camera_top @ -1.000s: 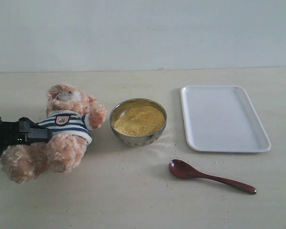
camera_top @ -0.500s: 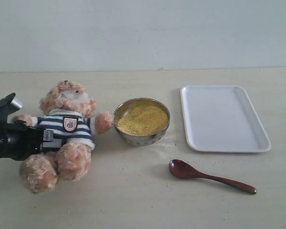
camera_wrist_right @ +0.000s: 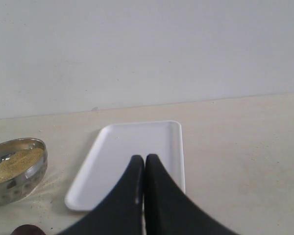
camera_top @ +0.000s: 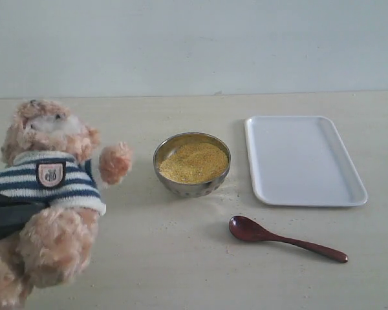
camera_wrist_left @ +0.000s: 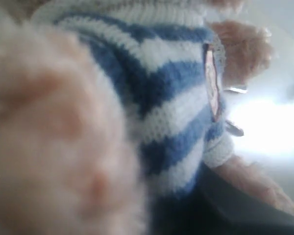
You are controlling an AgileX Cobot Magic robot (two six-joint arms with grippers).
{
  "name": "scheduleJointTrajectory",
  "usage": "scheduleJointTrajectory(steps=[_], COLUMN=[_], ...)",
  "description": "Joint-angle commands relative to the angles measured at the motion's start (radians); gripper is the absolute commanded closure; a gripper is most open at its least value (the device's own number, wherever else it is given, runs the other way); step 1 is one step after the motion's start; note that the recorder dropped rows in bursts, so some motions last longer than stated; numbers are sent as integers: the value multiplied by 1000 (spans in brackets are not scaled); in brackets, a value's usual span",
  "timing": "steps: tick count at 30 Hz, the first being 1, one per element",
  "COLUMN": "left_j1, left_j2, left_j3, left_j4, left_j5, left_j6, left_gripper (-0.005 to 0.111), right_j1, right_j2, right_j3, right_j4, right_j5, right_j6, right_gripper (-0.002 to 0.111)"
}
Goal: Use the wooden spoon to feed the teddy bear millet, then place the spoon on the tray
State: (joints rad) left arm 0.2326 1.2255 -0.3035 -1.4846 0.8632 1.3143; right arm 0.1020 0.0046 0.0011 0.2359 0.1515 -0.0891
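Observation:
The teddy bear (camera_top: 48, 194) in its striped shirt hangs upright at the far left, large and near the exterior camera. My left gripper (camera_top: 6, 216) is shut on its body, showing only as a dark shape under the shirt. In the left wrist view the teddy bear (camera_wrist_left: 161, 98) fills the frame, with one dark finger (camera_wrist_left: 245, 208) against it. The millet (camera_top: 193, 161) fills a metal bowl (camera_top: 184, 188) at the centre. To the right of the bowl is the white tray (camera_top: 304, 158). The wooden spoon (camera_top: 281, 239) lies on the table in front of the tray. My right gripper (camera_wrist_right: 145, 159) is shut and empty, in front of the tray (camera_wrist_right: 132, 142).
A pale wall runs along the table's far edge. The right wrist view also shows the metal bowl (camera_wrist_right: 27, 183) beside the tray and the tip of the spoon (camera_wrist_right: 27, 230) at the frame's edge. A few stray grains lie around the bowl.
My left gripper closed on the bear, then lifted it left and toward the camera. The bowl shifted slightly right. Spoon and tray have not moved.

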Motion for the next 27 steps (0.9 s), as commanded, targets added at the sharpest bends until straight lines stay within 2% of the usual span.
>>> scheduleJointTrajectory(steps=[1, 5, 13, 24, 27], left_j1=[5, 3, 3, 3, 3], left_j2=[0, 67, 290, 295, 295], left_j3=[1, 1, 3, 3, 3], left_j4=[226, 218, 23, 41, 41], left_j5=[-127, -119, 19, 23, 23], left_j6=[-187, -170, 143, 145, 145], left_gripper=[100, 100, 100, 100, 100], right_j1=[0, 0, 0, 0, 0], right_j2=[-5, -5, -5, -5, -5], right_j3=[-1, -1, -1, -1, -1], right_j4=[-5, -5, -5, -5, -40], right_j5=[-6, -6, -6, -6, -6], right_j6=[0, 0, 0, 0, -53], right_gripper=[108, 108, 108, 108, 108])
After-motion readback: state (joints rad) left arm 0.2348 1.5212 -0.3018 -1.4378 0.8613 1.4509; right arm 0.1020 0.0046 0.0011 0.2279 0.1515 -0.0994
